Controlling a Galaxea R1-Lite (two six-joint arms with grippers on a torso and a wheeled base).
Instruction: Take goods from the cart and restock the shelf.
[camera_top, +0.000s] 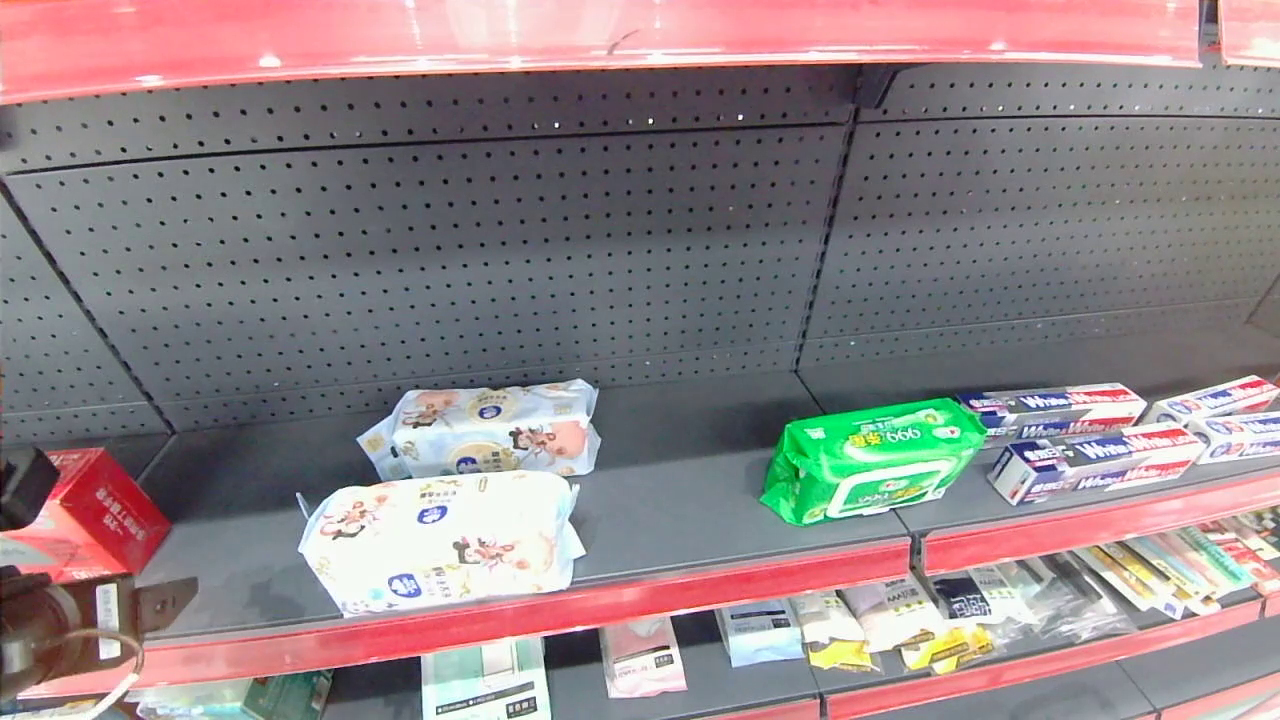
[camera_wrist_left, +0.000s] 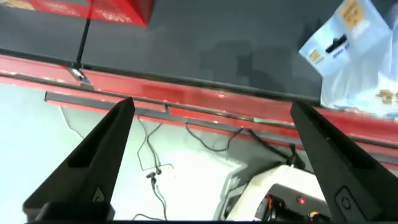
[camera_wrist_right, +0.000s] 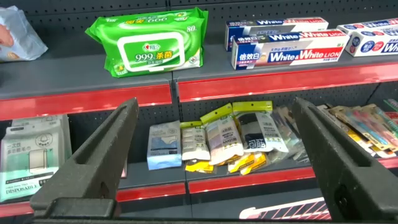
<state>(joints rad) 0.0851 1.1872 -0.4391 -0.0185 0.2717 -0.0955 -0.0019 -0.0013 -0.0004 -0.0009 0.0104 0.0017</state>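
Two white printed tissue packs lie on the grey shelf (camera_top: 690, 500), one at the front (camera_top: 440, 540) and one behind it (camera_top: 495, 428). A green wet-wipes pack (camera_top: 870, 458) lies to their right, also seen in the right wrist view (camera_wrist_right: 149, 38). My left gripper (camera_wrist_left: 212, 106) is open and holds nothing, level with the shelf's red front edge (camera_wrist_left: 205, 96); a tissue pack (camera_wrist_left: 357, 59) lies off to one side of it. My right gripper (camera_wrist_right: 216, 102) is open and empty, in front of the shelf and below the wipes.
A red box (camera_top: 95, 510) stands at the shelf's left end beside my left arm (camera_top: 70, 625). Toothpaste boxes (camera_top: 1095, 455) line the right end. The lower shelf (camera_wrist_right: 205, 186) holds several small packs (camera_wrist_right: 217, 140). Cables (camera_wrist_left: 152, 155) lie on the floor.
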